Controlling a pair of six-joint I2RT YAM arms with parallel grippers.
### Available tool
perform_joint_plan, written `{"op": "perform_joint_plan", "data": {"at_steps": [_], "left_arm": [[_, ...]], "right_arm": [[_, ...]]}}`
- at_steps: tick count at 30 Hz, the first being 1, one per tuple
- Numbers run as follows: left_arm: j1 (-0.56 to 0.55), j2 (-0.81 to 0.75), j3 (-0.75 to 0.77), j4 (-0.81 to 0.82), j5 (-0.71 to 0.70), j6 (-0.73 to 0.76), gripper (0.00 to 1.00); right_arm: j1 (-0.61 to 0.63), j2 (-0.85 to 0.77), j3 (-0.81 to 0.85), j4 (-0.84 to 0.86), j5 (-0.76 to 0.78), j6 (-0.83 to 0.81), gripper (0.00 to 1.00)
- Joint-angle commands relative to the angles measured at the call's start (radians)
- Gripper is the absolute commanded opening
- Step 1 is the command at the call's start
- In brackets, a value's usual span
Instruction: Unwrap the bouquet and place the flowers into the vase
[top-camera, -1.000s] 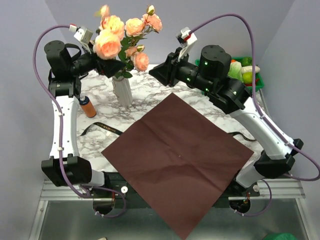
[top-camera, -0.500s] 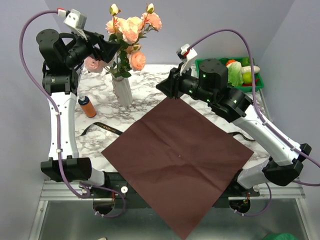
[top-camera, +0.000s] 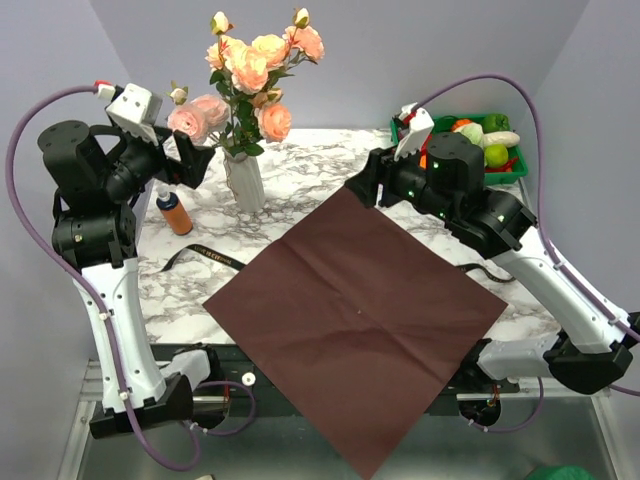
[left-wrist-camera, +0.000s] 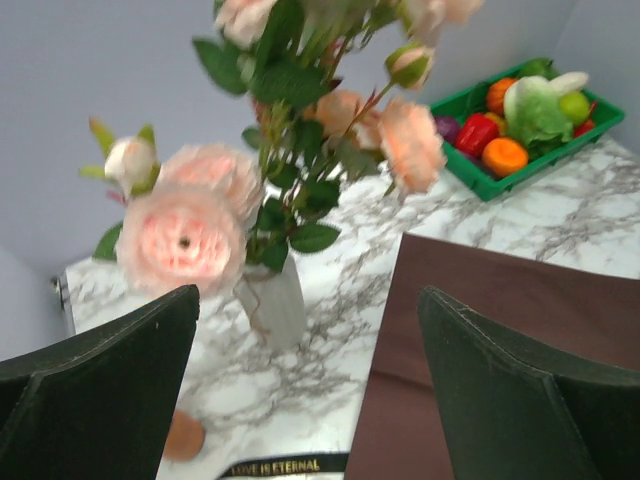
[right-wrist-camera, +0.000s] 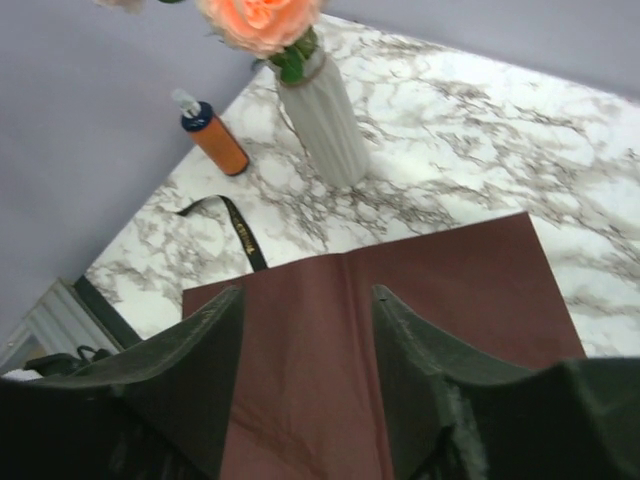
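Note:
The flowers (top-camera: 250, 70), peach and pink roses, stand with their stems in the white ribbed vase (top-camera: 245, 182) at the back left. The bouquet's dark red paper (top-camera: 355, 310) lies flat and unfolded over the table's front edge. Its black ribbon (top-camera: 205, 257) lies loose to the left. My left gripper (top-camera: 195, 160) hangs open just left of the vase, holding nothing; its wrist view shows the roses (left-wrist-camera: 180, 230) and vase (left-wrist-camera: 275, 305) ahead of that gripper (left-wrist-camera: 310, 300). My right gripper (top-camera: 362, 188) is open over the paper's far corner (right-wrist-camera: 450, 270), with the vase (right-wrist-camera: 325, 125) beyond that gripper (right-wrist-camera: 308, 295).
A small orange bottle (top-camera: 172, 212) with a black cap stands left of the vase. A green crate (top-camera: 480, 140) of vegetables sits at the back right corner. The paper hangs past the near table edge between the arm bases.
My left arm has pulled back left and down, away from the blooms. My right arm has drawn back to the right, and its jaws have spread wider. The flowers stay in the vase.

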Motion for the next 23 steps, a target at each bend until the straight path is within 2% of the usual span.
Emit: {"op": "perform_joint_plan", "data": {"at_steps": [1,4,6,14,23], "left_arm": [[0.091,-0.025,-0.1,-0.16,-0.011,0.052,0.99],[0.128,-0.037,-0.156,-0.182,-0.022,0.081,0.99],[0.135,-0.033,-0.176,-0.226,-0.016,0.107,0.99],[0.135,-0.102,-0.33,-0.214,-0.034,0.105,0.99],[0.135,-0.079,-0.39,-0.216,-0.077,0.07,0.99]], "right_arm": [[-0.003,-0.008,-0.043,-0.129,0.141,0.036,0.67],[-0.001,-0.036,-0.086,-0.117,0.152,0.057,0.84],[-0.001,-0.057,-0.137,-0.091,0.155,0.069,1.0],[-0.003,-0.129,-0.256,-0.055,0.197,0.083,1.0],[-0.001,-0.176,-0.322,-0.06,0.186,0.076,1.0]]}}
